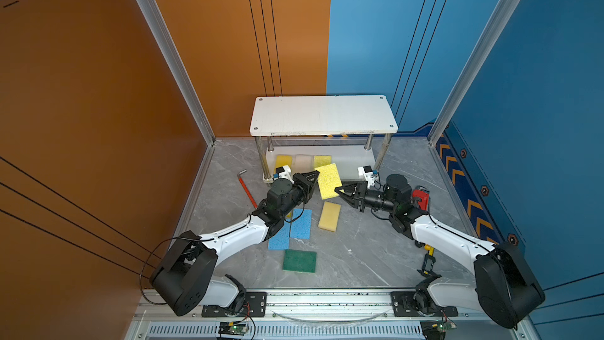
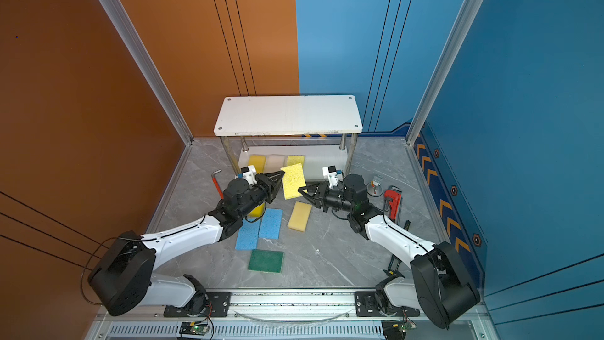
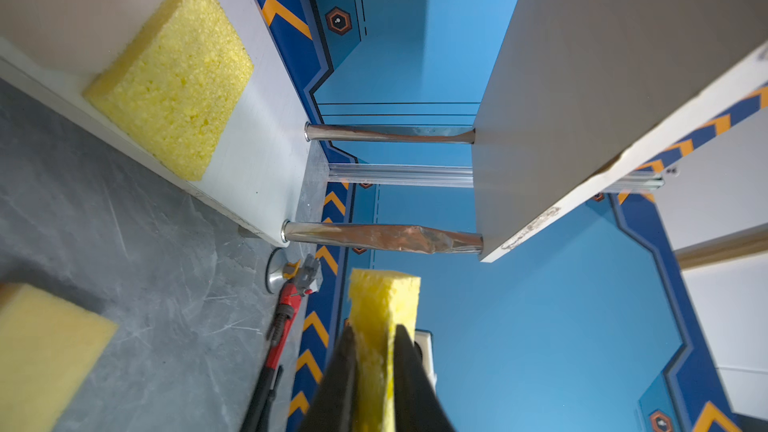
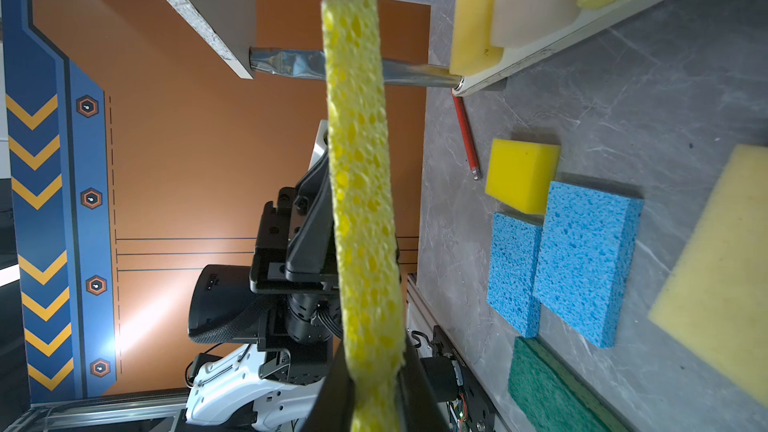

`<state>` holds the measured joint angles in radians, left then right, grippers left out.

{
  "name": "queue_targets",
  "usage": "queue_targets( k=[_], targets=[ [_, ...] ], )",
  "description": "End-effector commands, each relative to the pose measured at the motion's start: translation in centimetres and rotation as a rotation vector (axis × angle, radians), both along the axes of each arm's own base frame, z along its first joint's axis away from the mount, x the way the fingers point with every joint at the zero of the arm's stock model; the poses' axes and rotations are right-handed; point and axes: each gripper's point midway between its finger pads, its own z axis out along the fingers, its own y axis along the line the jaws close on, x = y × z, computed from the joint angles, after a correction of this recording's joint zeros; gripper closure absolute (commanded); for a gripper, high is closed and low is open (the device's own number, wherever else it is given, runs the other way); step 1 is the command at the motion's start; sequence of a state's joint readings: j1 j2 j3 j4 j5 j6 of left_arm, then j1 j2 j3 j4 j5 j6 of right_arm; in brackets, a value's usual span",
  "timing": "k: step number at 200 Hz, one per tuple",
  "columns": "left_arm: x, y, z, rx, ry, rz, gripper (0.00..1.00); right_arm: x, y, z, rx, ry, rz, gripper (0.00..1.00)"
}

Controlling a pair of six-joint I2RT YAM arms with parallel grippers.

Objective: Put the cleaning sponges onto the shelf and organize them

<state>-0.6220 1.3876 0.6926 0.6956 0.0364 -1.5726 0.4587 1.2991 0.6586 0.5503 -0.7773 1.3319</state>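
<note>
A pale yellow porous sponge point(image 1: 329, 180) point(image 4: 361, 184) hangs in the air in front of the shelf point(image 1: 323, 114), gripped from both sides. My left gripper point(image 1: 316, 182) point(image 3: 374, 330) pinches its left edge and my right gripper point(image 1: 338, 190) point(image 4: 370, 371) is shut on its lower right corner. On the shelf's lower board lie a bright yellow sponge point(image 1: 282, 160), a cream one point(image 1: 303, 160) and a pale yellow one point(image 1: 323, 160). On the floor lie two blue sponges point(image 1: 301, 224), a tan one point(image 1: 330, 216), a dark green one point(image 1: 299, 261) and a bright yellow one point(image 2: 255, 210) partly under my left arm.
A red-handled hex key point(image 1: 246, 188) lies left of the shelf's front leg. A red pipe wrench point(image 2: 392, 202), a caster point(image 2: 376, 184) and a caliper point(image 1: 428, 263) lie on the right of the floor. Walls close in on the left, back and right.
</note>
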Motion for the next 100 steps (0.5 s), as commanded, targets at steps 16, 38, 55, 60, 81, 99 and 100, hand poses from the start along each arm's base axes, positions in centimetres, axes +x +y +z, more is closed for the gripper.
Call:
queue_targets(
  k=[16, 38, 55, 60, 81, 99, 100],
  targets=[
    [-0.8, 0.9, -1.8, 0.022, 0.032, -0.015, 0.48, 0.9, -1.5, -0.1, -0.037, -0.027, -0.071, 0.84],
    [-1.8, 2.3, -3.1, 0.103, 0.09, -0.021, 0.3, 2.0, -2.5, -0.8, -0.066, -0.014, -0.126, 0.85],
    [-2.7, 3.7, -3.7, 0.189, 0.125, -0.022, 0.25, 3.2, -3.3, -1.4, -0.085, -0.002, -0.176, 0.85],
    [-3.0, 4.2, -3.8, 0.212, 0.131, -0.022, 0.25, 3.5, -3.4, -1.5, -0.089, 0.0, -0.19, 0.84],
    [-4.4, 6.3, -4.5, 0.327, 0.172, -0.033, 0.24, 5.1, -3.8, -2.1, -0.13, 0.015, -0.236, 0.85],
    [-5.9, 8.3, -5.3, 0.408, 0.215, -0.035, 0.23, 6.4, -4.0, -2.5, -0.179, 0.021, -0.271, 0.84],
    [-6.0, 8.4, -5.3, 0.412, 0.216, -0.033, 0.23, 6.5, -4.0, -2.5, -0.182, 0.021, -0.274, 0.84]
  ],
)
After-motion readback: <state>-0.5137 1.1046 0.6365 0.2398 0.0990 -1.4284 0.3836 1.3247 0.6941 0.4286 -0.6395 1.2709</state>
